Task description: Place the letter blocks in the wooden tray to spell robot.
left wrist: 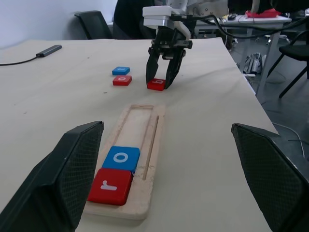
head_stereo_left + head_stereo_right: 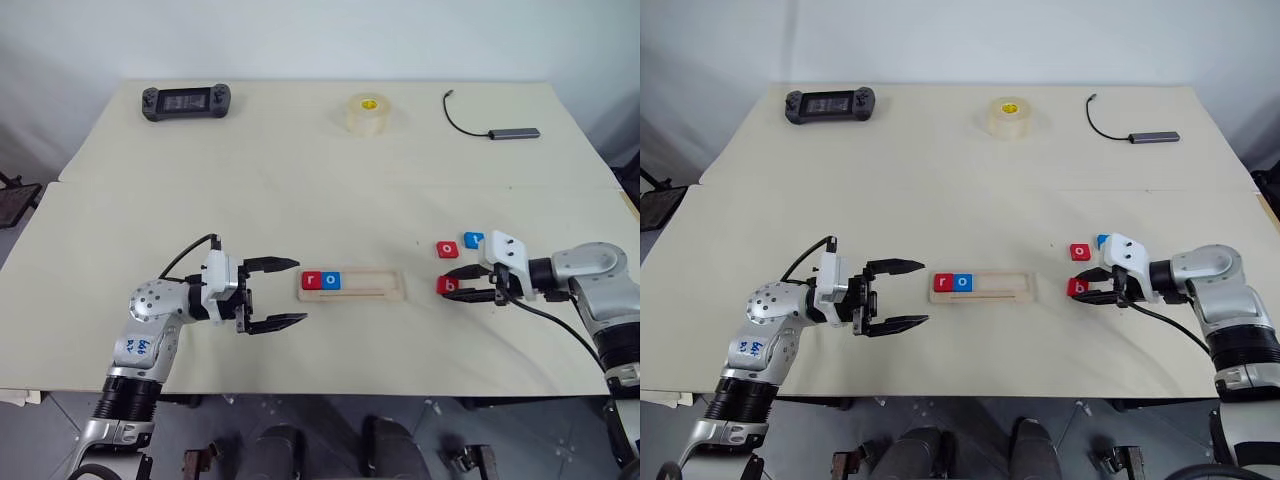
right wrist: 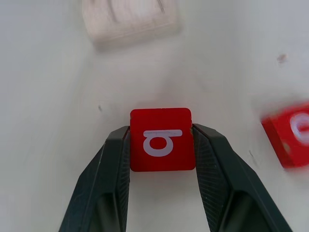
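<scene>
Right wrist view: your right hand [image 3: 161, 145] is clamping its fingers on either side of the red b block [image 3: 162, 139] lying on the bench [image 2: 300, 190], ready for the third slot in the wooden tray [image 2: 390, 294] beside r and o, while your left hand [image 2: 285, 293] is hanging spread apart.

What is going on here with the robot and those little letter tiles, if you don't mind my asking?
The robot is spelling a word in the wooden tray. A red r block and a blue o block already sit at the tray's left end. The right gripper has its fingers against both sides of the red b block on the table. A red o block and a blue block wait nearby. The left gripper hovers open beside the tray.
</scene>
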`<move>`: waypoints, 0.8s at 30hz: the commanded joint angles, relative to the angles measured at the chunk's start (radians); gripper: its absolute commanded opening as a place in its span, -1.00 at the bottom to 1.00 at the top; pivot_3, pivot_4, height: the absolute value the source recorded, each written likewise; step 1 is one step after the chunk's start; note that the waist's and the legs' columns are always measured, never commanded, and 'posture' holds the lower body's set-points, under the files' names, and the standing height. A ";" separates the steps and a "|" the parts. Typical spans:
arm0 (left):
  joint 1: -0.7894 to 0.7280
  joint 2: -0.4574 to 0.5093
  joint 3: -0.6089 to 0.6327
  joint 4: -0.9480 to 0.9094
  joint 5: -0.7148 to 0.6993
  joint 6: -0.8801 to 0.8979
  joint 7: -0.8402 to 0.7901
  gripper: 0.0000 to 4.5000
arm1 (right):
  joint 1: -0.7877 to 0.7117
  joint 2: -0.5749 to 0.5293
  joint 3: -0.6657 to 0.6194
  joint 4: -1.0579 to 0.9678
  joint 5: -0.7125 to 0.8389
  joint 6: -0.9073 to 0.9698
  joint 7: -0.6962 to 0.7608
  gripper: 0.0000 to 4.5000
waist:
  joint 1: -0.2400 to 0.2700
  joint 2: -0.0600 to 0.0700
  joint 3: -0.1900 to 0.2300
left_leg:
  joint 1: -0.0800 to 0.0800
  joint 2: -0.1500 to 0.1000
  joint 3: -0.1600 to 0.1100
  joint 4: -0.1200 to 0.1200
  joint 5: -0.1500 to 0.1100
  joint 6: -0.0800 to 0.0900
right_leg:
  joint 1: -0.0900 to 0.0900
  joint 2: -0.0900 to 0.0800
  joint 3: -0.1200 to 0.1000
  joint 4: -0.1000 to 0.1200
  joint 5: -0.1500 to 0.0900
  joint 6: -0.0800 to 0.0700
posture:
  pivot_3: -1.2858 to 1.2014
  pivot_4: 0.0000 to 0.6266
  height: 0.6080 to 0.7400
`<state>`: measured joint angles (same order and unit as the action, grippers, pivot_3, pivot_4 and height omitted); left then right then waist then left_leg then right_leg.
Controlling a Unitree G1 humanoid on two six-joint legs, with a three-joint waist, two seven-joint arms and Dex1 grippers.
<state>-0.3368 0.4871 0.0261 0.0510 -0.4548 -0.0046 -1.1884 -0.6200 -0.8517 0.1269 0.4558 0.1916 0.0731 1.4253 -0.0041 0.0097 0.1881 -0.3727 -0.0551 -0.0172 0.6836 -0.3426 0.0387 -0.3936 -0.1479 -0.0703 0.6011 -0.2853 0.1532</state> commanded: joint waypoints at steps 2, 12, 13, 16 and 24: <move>0.016 0.020 0.056 -0.049 -0.061 0.031 0.014 1.00 | -0.059 0.021 0.014 -0.232 0.075 0.198 0.033 -0.35 | 0.000 0.000 0.000 | 0.000 0.001 0.000 0.000 0.000 0.000 | 0.000 0.000 0.000 0.000 0.000 0.000 | 0.03 -0.52 1.00; 0.137 0.042 0.077 -0.079 -0.026 0.004 0.060 1.00 | -0.180 0.262 0.194 -0.295 -0.056 0.365 -0.164 -0.35 | 0.022 0.000 0.000 | -0.002 -0.002 -0.003 0.001 0.000 -0.001 | -0.001 -0.001 -0.001 0.001 0.000 -0.001 | 0.03 -0.52 1.00; 0.139 0.042 0.076 -0.083 -0.027 0.004 0.065 1.00 | -0.186 0.278 0.202 -0.279 -0.064 0.355 -0.173 -0.35 | 0.022 0.000 0.000 | -0.002 -0.003 -0.003 0.001 0.000 -0.001 | -0.001 -0.001 -0.001 0.001 0.000 -0.001 | 0.03 -0.52 1.00; 0.143 0.042 0.073 -0.092 -0.027 0.006 0.075 1.00 | -0.194 0.297 0.216 -0.259 -0.080 0.339 -0.177 -0.35 | 0.021 0.000 0.000 | -0.002 -0.002 -0.003 0.000 -0.001 -0.001 | -0.002 -0.001 -0.001 0.001 0.000 -0.001 | 0.03 -0.52 1.00; 0.156 0.039 0.064 -0.120 -0.027 0.011 0.092 1.00 | -0.195 0.290 0.217 -0.245 -0.098 0.324 -0.154 -0.35 | 0.000 0.000 0.000 | -0.002 -0.002 -0.002 -0.001 -0.001 -0.001 | -0.002 0.000 -0.001 0.002 0.000 -0.001 | 0.03 -0.52 1.00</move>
<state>-0.1863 0.5239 0.0893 -0.0293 -0.4783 0.0123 -1.1030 -0.8004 -0.5519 0.3515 0.2211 0.0899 0.4130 1.2625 -0.0043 0.0100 0.1882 -0.3747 -0.0566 -0.0193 0.6829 -0.3431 0.0379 -0.3961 -0.1482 -0.0716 0.6029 -0.2856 0.1523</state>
